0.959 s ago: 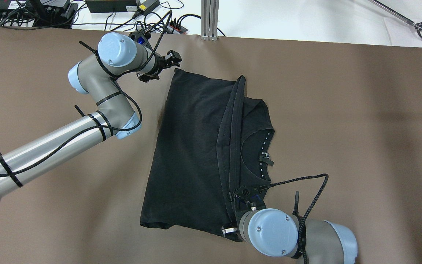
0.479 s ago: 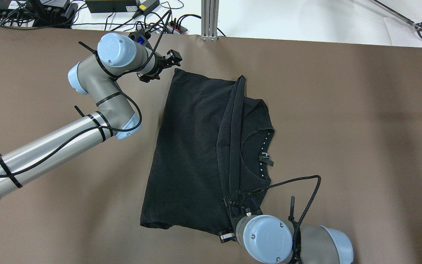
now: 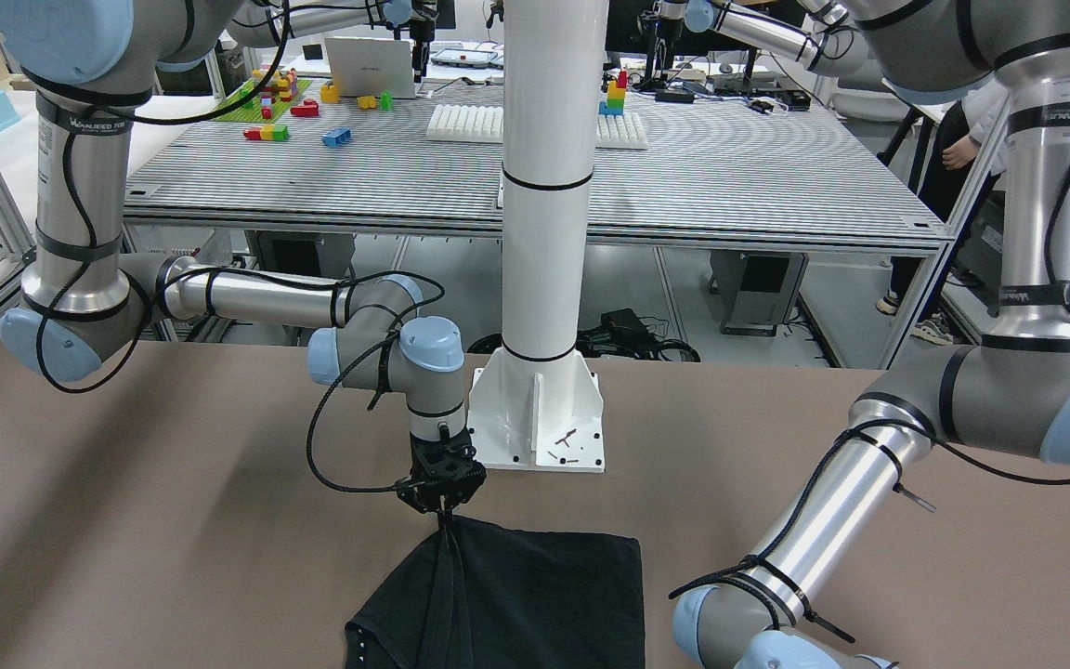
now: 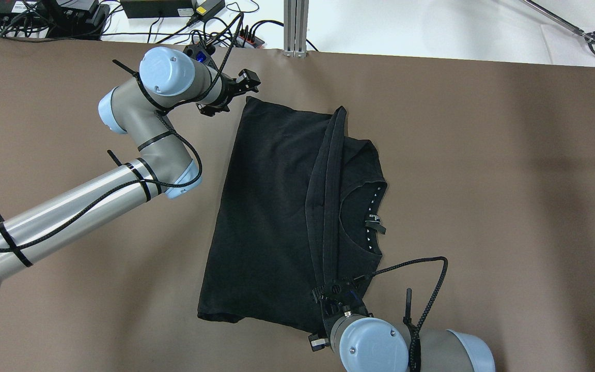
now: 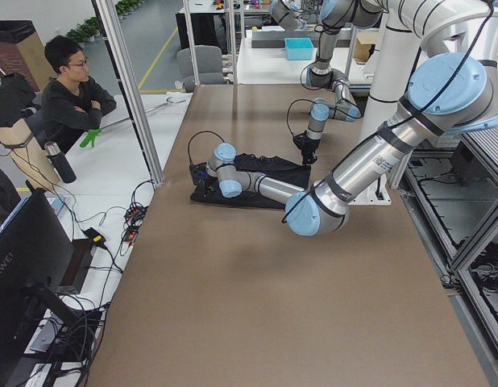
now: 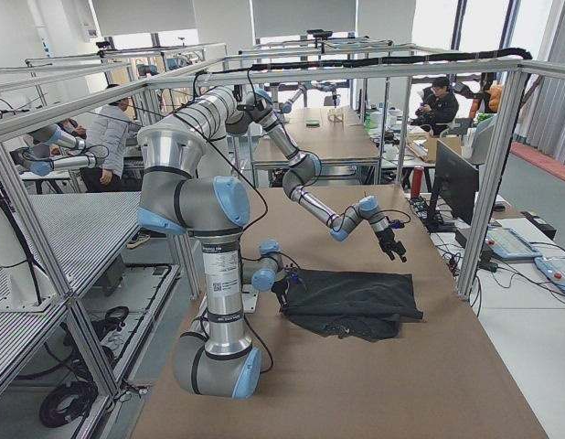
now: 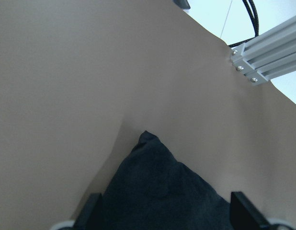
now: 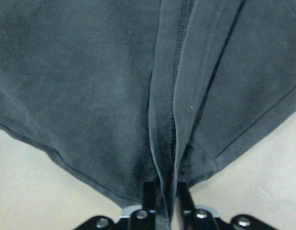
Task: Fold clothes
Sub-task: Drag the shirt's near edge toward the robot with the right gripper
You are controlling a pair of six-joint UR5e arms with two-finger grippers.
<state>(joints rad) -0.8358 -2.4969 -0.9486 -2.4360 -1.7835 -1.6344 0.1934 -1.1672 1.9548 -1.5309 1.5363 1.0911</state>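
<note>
The black garment (image 4: 266,206) is spread on the tabletop (image 4: 483,181). Its hemmed fold (image 8: 168,110) lies between the closing jaws of the right gripper (image 8: 162,191). The left gripper (image 7: 167,213) is held with jaws wide, and 1 garment corner is seen between them.

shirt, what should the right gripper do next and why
Probably finish closing the right gripper to grasp the hem. It is still closing on the hem, which rises as a ridge off the shirt. The left gripper is open and off the far corner, so nothing yet holds the fold.
</note>
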